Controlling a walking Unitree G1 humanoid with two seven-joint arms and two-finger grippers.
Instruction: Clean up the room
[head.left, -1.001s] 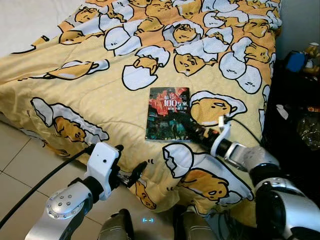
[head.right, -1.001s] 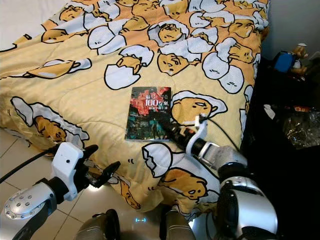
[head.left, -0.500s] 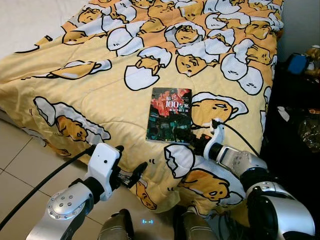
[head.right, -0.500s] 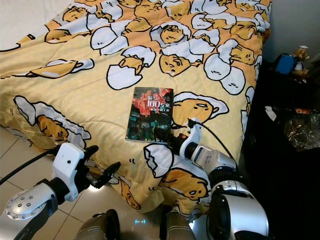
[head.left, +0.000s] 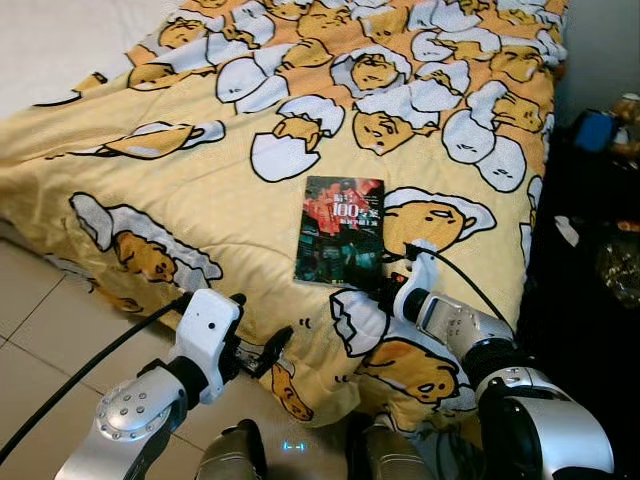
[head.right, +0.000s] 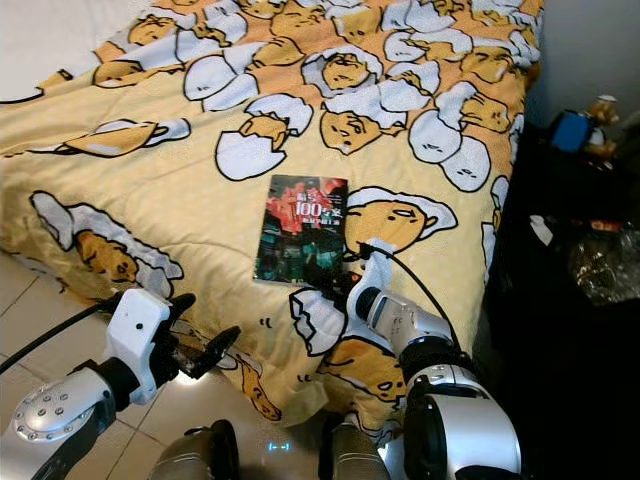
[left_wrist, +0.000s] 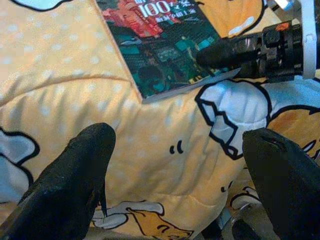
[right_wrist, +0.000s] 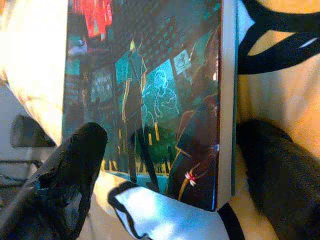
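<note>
A dark paperback book (head.left: 340, 240) with red and teal cover art lies flat on the yellow egg-print bedspread (head.left: 200, 190). My right gripper (head.left: 372, 281) is open at the book's near right corner. One black finger (right_wrist: 65, 175) rests over the cover (right_wrist: 150, 75), the other finger (right_wrist: 280, 170) lies on the bedspread beside the book's edge. My left gripper (head.left: 262, 338) is open and holds nothing, hanging low in front of the bed's near edge. Its wrist view looks between its fingers (left_wrist: 70, 185) at the book (left_wrist: 160, 55) and the right fingers (left_wrist: 235, 50).
The bed's near edge drops to a tiled floor (head.left: 40, 320) at the left. A dark stand (head.left: 590, 200) with cluttered small items and a plastic bag sits close at the right of the bed. A black cable (head.left: 90, 360) trails from my left arm.
My right gripper has drawn back from over the book's lower cover toward its near right corner. The book has stayed in place. The left arm has not moved.
</note>
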